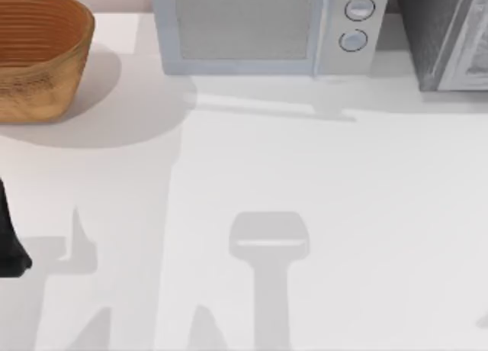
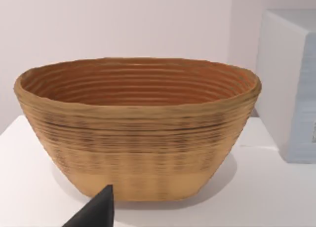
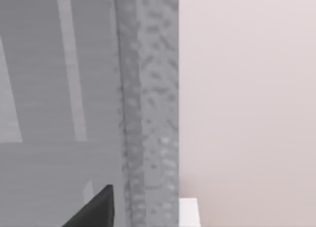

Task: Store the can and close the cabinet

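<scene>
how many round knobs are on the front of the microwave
2 round grey knobs on the pale grey boxy microwave, stacked at its right end: upper knob, lower knob. No others visible.

nothing here can be read. the microwave (image 1: 263, 30) at the worktop's (image 1: 320, 214) far edge has two round dials (image 1: 358, 9) with no numbers or marks i can make out, its door is blank, and the woven basket (image 1: 38, 53) at the far left corner bears no label.
</scene>
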Robot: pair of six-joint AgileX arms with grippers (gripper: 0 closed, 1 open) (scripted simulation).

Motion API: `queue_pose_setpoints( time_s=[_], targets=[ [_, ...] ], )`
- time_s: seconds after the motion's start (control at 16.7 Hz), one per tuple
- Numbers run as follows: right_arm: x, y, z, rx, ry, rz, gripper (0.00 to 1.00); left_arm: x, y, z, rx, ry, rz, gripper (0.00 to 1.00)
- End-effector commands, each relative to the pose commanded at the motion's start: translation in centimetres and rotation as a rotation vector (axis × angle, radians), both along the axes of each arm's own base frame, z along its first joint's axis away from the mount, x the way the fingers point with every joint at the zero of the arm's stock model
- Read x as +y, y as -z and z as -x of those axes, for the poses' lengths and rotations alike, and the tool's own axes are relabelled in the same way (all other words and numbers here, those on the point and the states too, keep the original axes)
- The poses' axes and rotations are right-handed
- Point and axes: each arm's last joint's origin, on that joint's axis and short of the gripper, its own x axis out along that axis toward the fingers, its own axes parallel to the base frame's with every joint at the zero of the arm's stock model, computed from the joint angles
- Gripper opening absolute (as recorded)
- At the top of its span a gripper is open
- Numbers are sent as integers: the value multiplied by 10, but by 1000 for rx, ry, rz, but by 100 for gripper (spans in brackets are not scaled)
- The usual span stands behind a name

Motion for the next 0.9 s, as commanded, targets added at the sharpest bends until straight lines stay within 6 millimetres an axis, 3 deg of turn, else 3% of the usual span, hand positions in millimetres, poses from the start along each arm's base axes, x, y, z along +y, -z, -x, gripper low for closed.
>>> queue_pose_setpoints(
  time_s=[0.36,0.72,0.9],
  targets=[
    [7,-79,0,-32,-21,72,100,0,0,0,0,0,0,100],
    [12,-124,7,3,-4,-15,100,0,0,0,0,0,0,100],
    [24,-156,15,17,0,-44,100,0,0,0,0,0,0,100]
  ],
)
